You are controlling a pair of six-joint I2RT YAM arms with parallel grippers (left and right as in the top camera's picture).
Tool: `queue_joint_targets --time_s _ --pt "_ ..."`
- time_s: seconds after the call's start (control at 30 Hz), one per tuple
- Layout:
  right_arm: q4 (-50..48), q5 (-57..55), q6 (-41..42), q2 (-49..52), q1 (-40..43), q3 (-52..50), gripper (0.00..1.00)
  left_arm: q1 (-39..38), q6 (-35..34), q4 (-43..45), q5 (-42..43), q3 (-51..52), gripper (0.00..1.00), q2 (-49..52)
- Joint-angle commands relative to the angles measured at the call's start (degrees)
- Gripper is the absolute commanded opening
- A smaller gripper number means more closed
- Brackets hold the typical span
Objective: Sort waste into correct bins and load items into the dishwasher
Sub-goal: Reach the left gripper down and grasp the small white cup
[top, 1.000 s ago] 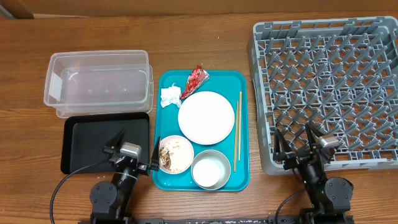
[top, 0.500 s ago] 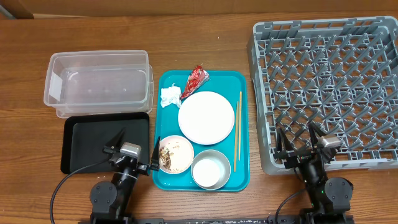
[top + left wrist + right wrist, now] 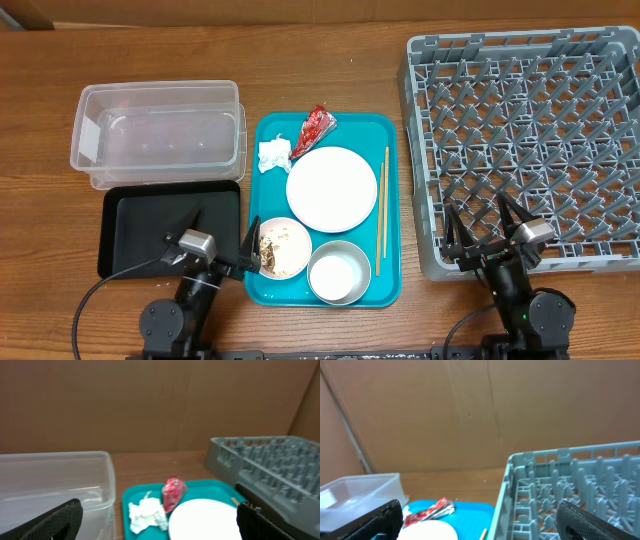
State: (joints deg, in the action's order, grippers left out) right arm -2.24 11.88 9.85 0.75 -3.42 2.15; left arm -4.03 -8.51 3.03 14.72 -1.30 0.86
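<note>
On the teal tray lie a red wrapper, a crumpled white tissue, a white plate, chopsticks, a bowl holding rice grains and brown scraps and a white cup. The clear tub and black tray are at the left, the grey dish rack at the right. My left gripper is open and empty near the bowl. My right gripper is open and empty at the rack's front edge. The left wrist view shows the wrapper, tissue and plate.
The wooden table runs behind everything. A brown cardboard wall stands at the back. The right wrist view shows the rack, the wrapper and the tub's corner.
Both arms have risen slightly. No object has moved.
</note>
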Motion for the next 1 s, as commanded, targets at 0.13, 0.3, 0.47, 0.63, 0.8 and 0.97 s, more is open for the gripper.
queue_joint_targets --time_s 0.13,0.3,0.47,0.63,0.8,0.97 --pt "9.77 2.34 1.33 1.55 0.13 15.23 1.0 0.26 0.79 -6.73 3.37 -13.81 1.0 -0.55" --pt "22.4 2.36 1.36 8.94 0.13 28.06 1.0 0.26 0.74 -11.96 6.25 -21.64 1.0 0.66" --pt "35.78 3.93 1.33 21.42 0.13 44.94 1.0 0.26 -2.91 -21.31 9.33 -31.71 1.0 9.62" --pt "48.48 4.92 1.33 34.12 0.13 59.74 1.0 0.26 -3.96 -31.85 17.07 -44.46 1.0 24.76" --pt "57.05 7.39 1.36 43.76 0.13 68.81 1.0 0.26 -3.5 -40.13 29.22 -56.24 1.0 38.95" --pt "60.48 14.43 1.31 47.43 0.13 69.33 1.0 0.26 -4.76 -40.09 44.57 -59.58 1.0 45.64"
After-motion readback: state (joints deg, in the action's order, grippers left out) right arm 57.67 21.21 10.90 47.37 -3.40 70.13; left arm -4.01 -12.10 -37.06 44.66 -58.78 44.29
